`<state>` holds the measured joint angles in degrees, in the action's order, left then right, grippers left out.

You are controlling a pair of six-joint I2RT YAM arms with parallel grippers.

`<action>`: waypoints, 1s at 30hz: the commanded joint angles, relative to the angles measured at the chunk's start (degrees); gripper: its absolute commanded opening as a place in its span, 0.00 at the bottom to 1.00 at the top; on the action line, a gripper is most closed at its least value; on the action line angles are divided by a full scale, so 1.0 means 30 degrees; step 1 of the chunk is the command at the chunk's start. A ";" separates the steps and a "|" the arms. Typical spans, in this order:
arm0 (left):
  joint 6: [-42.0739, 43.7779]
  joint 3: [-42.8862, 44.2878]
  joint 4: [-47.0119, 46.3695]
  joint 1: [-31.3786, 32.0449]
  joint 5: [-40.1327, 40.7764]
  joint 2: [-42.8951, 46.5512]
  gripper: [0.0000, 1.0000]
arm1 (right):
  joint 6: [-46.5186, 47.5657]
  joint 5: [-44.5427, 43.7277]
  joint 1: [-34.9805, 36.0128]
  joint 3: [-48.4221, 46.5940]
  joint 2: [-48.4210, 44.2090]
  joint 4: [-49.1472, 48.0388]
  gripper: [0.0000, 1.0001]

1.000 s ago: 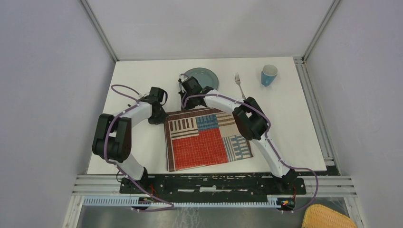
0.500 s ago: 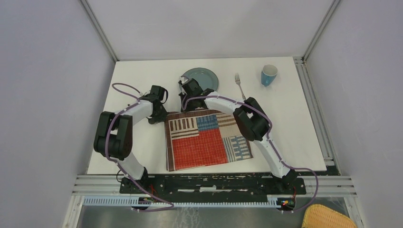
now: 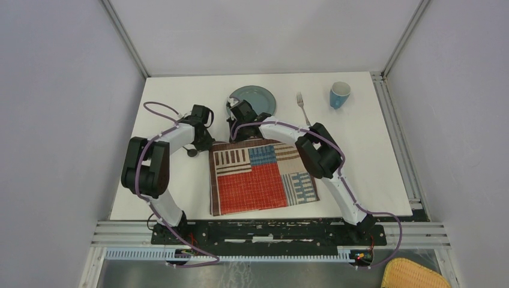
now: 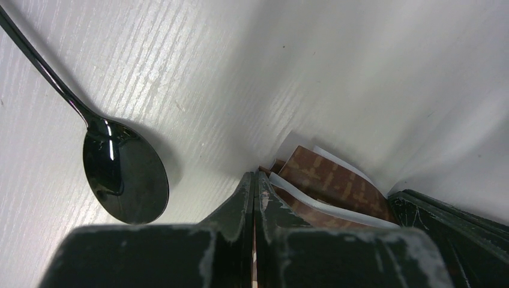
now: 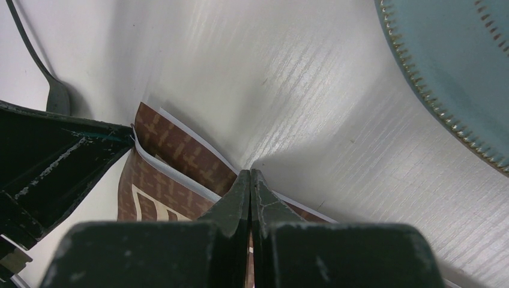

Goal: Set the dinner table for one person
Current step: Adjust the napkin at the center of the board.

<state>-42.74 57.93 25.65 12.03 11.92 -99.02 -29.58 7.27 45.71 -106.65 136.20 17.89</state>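
Dinner table [image 3: 372, 156] beneath placemat [image 3: 261, 177], right tool [image 5: 249, 174]

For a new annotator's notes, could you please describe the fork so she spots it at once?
On the white table, look toward the far edge. Between the teal plate and the blue cup lies the fork, the only slim pronged silver piece there.

The table [image 3: 372, 150] is matt white, faintly grained up close. The spoon [image 4: 123, 174] is glossy, mirror-dark metal. The placemat [image 3: 258, 180] is coarse woven cloth with a pale underside. The plate [image 5: 456, 72] has a smooth blue glaze, speckled at the rim. The black fingers [image 4: 234, 210] look scuffed and worn. The rails [image 3: 120, 233] are ribbed silver metal.
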 commanded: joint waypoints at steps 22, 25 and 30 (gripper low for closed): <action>0.2249 0.1709 0.3028 0.0773 0.0825 0.7931 0.11 | 0.0320 -0.4701 -0.0559 0.2867 -0.6831 0.1755 0.34; 0.1484 0.0369 0.2998 0.0997 -0.0093 0.8890 0.09 | -0.0248 -0.4328 -0.0568 0.4693 -0.8132 0.1713 0.34; 0.0373 -0.2105 0.2491 0.2039 -0.0085 1.0212 0.07 | -0.0953 -0.4488 -0.0447 0.8334 -1.0508 0.1003 0.32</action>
<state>-38.35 55.77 33.36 16.12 13.21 -71.33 -30.17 -4.84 44.03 -87.90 109.82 22.74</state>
